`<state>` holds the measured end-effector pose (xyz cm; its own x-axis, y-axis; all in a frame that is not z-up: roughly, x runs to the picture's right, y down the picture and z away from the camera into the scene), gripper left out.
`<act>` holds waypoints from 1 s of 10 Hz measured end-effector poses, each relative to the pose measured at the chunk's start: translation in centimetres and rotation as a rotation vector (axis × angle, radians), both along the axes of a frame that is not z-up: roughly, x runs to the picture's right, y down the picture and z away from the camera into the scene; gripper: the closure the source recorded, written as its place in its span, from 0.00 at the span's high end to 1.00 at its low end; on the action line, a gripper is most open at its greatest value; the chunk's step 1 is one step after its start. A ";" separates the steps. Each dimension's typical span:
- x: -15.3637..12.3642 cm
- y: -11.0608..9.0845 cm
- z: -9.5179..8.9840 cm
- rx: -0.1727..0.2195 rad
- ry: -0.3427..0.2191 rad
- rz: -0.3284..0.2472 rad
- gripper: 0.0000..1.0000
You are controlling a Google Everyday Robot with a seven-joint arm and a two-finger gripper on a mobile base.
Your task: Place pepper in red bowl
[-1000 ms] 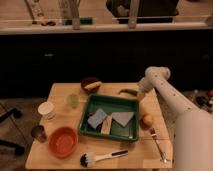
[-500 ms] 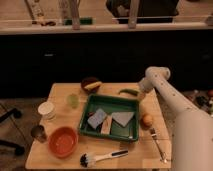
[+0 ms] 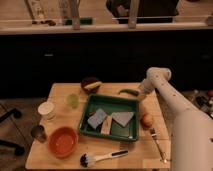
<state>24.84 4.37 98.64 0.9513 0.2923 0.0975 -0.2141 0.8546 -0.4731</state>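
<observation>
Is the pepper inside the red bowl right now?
No, the green pepper lies at the far edge of the table beside the gripper, well apart from the red bowl at the near left.

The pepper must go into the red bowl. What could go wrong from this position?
The pepper lies near the back edge of the table, beside the tool; a nudge may push it off. The red bowl sits across the green tray, so a weak grip may drop it there.
</observation>
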 end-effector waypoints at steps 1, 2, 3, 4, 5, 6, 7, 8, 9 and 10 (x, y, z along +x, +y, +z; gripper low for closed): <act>-0.3 -0.3 -0.1 0.010 0.002 -0.011 0.79; -1.4 -1.1 -0.2 0.016 0.007 -0.014 0.79; -2.3 -1.4 0.0 0.015 0.005 -0.017 0.79; -3.2 -1.9 0.4 0.014 -0.001 -0.016 0.79; -3.2 -2.1 0.8 0.005 0.004 -0.012 0.79; -3.3 -2.3 1.1 0.001 0.003 -0.011 0.79; -3.8 -2.6 1.6 -0.008 -0.004 -0.010 0.79; -4.0 -2.8 2.2 -0.018 -0.007 -0.003 0.79; -3.3 -2.9 2.6 -0.031 -0.002 0.012 0.77; -2.5 -2.7 3.1 -0.045 -0.001 0.031 0.71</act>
<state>22.34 1.63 101.72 0.9418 0.3254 0.0843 -0.2395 0.8256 -0.5108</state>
